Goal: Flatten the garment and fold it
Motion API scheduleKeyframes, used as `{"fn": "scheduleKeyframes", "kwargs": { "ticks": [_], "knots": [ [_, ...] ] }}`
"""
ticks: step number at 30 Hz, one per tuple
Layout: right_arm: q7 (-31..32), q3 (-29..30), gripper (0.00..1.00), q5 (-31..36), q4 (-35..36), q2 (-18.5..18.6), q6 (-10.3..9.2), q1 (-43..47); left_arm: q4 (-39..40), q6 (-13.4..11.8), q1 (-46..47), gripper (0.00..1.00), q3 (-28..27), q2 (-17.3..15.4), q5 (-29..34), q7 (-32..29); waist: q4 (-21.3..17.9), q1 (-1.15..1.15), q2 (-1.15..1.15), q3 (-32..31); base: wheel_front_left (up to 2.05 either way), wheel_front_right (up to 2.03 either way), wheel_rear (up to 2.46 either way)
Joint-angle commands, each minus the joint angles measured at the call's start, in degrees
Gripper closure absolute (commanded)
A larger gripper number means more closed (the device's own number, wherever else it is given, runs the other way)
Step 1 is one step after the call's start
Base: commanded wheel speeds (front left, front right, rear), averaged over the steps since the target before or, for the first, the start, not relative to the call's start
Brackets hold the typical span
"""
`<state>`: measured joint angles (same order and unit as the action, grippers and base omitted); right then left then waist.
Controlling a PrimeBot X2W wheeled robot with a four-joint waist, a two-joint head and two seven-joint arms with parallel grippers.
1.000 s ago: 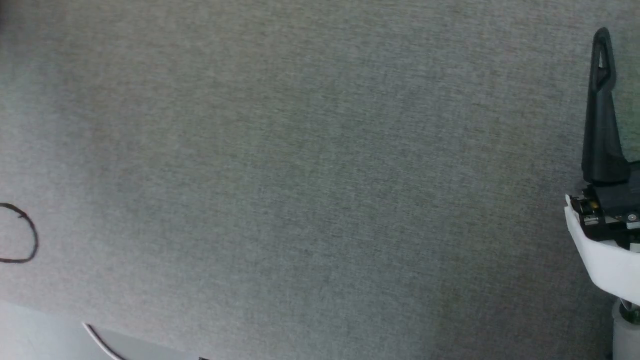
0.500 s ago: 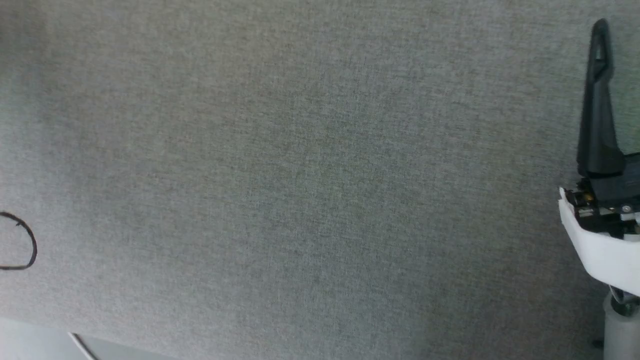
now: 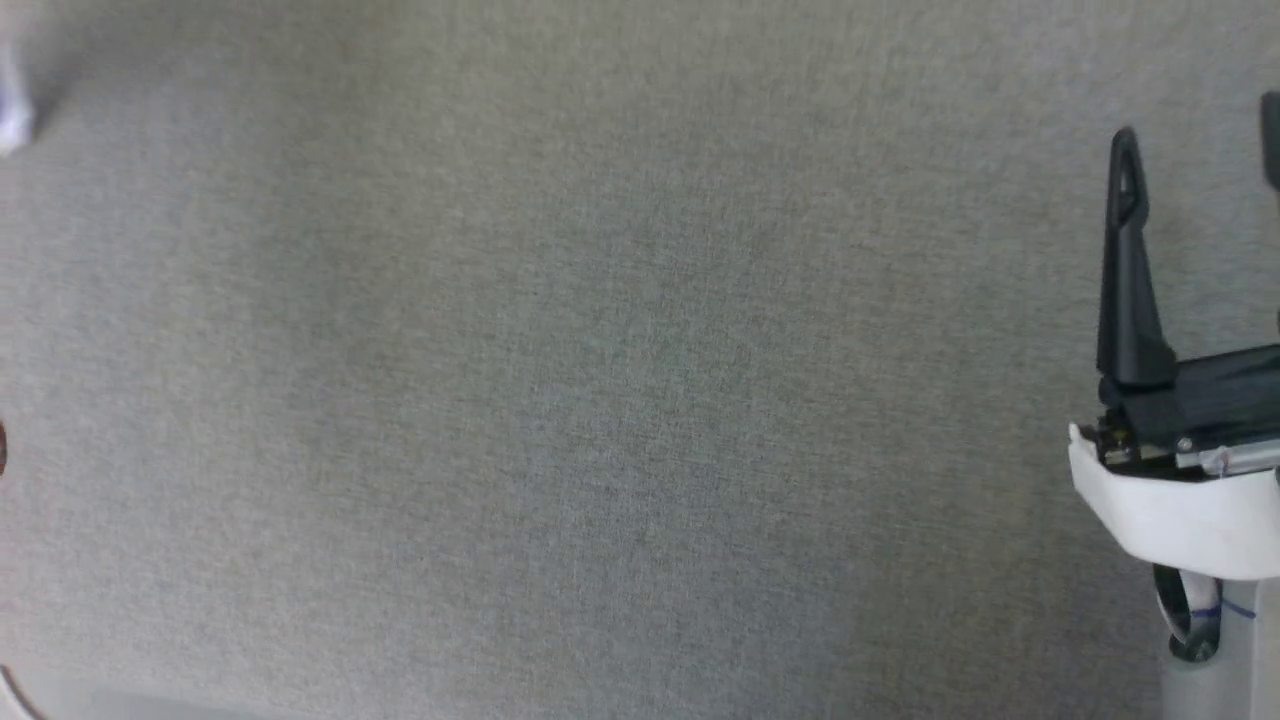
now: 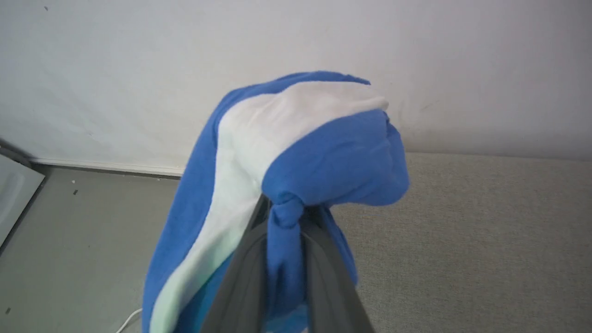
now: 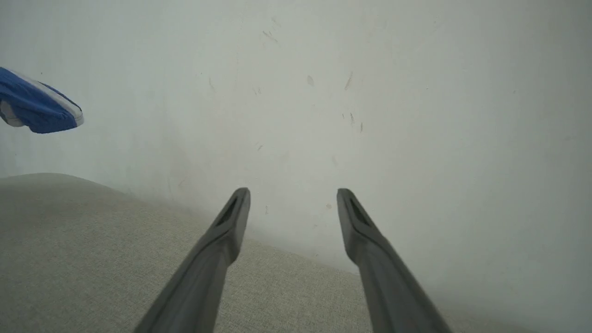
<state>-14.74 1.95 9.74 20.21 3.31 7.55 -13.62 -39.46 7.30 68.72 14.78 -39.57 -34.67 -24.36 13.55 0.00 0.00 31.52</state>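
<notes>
Garment [image 4: 323, 157] hung bunched in the air by the grey desk [image 3: 560, 400], pinched by the left fingers [image 4: 245, 277], so the wide, empty right fingers [image 5: 222, 231] probably needed to catch a far edge and spread it flat before lowering.

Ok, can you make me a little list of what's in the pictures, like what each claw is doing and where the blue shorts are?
garment: blue shorts with a white stripe, bunched up, not flattened or folded
left gripper: shut on the garment, fabric pinched between its fingers and flopping over the tips
right gripper: open, holding nothing, fingers spread apart
grey cloth surface: woven fabric, below the right gripper
wall: pale, behind the surface
</notes>
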Motion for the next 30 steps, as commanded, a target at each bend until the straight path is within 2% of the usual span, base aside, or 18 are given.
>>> {"fn": "scheduleKeyframes", "kwargs": {
  "ticks": [1, 6, 14, 23, 30],
  "knots": [
    [-0.3, 0.4, 0.0, -0.6, -0.4, -0.2, -0.06, 0.9, 1.4, 0.2, 1.1, 1.0, 1.5, 0.8, 0.2, 0.9, -1.7, 0.0, 0.0, -6.8, 0.0, 0.0, 0.0],
    [-0.3, 1.2, 0.0, -2.1, -2.1, -0.4, -0.06, 3.9, 7.0, 0.2, 2.5, 1.0, 9.2, 3.2, 0.9, 2.4, -3.6, 0.0, 0.0, -11.5, 0.0, 0.0, 0.0],
    [-0.3, 2.1, 0.0, -4.7, -4.0, -0.4, -0.06, 7.0, 15.3, 0.2, 1.7, 1.0, 21.2, 7.9, -0.2, 4.7, -8.6, 0.0, 0.0, -16.3, 0.0, 0.0, 0.0],
    [-0.3, 3.2, 0.0, -6.1, -5.5, -0.4, -0.06, 9.4, 21.5, 0.2, -7.7, 1.0, 34.2, 13.7, -3.3, 7.3, -13.3, 0.0, 0.0, -19.3, 0.0, 0.0, 0.0],
    [-0.3, 3.1, 0.0, -6.6, -5.9, -0.4, -0.06, 9.6, 19.7, 0.2, -16.0, 1.0, 43.0, 17.4, -6.1, 9.2, -15.2, 0.0, 0.0, -19.0, 0.0, 0.0, 0.0]
  ]
}}
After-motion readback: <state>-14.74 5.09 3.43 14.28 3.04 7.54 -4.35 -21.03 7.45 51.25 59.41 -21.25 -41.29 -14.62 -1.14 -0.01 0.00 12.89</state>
